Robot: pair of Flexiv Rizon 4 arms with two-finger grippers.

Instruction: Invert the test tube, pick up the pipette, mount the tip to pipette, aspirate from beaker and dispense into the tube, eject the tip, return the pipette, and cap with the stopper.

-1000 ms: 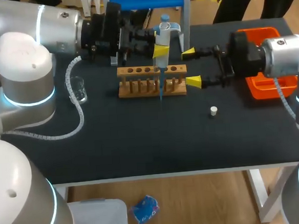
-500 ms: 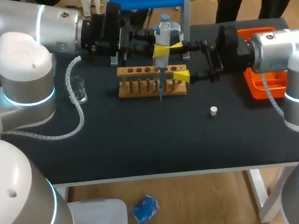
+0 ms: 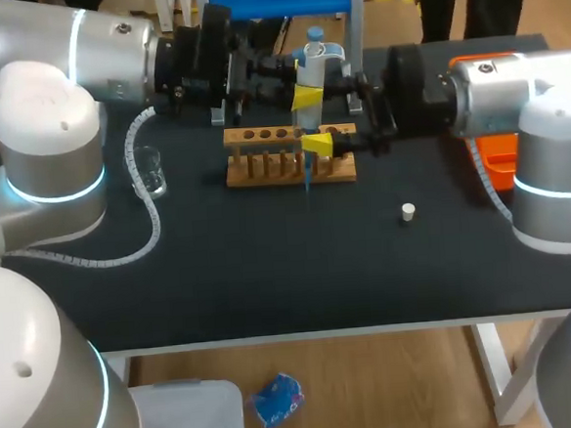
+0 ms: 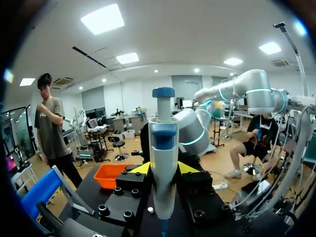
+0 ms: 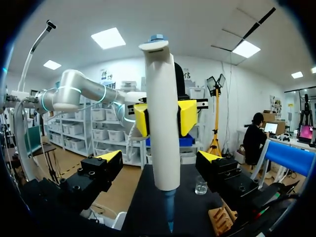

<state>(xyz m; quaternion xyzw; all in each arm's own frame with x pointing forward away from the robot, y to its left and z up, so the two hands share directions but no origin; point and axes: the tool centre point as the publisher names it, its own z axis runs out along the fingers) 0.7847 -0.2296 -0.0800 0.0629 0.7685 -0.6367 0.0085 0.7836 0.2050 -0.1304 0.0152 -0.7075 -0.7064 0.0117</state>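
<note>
Above the wooden rack on the black table, the left claw clamps the pipette. The right claw flanks it, open. A stopper lies near the rack.

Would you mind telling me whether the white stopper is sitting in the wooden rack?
No, the white stopper lies on the black table, apart from the wooden rack.
</note>
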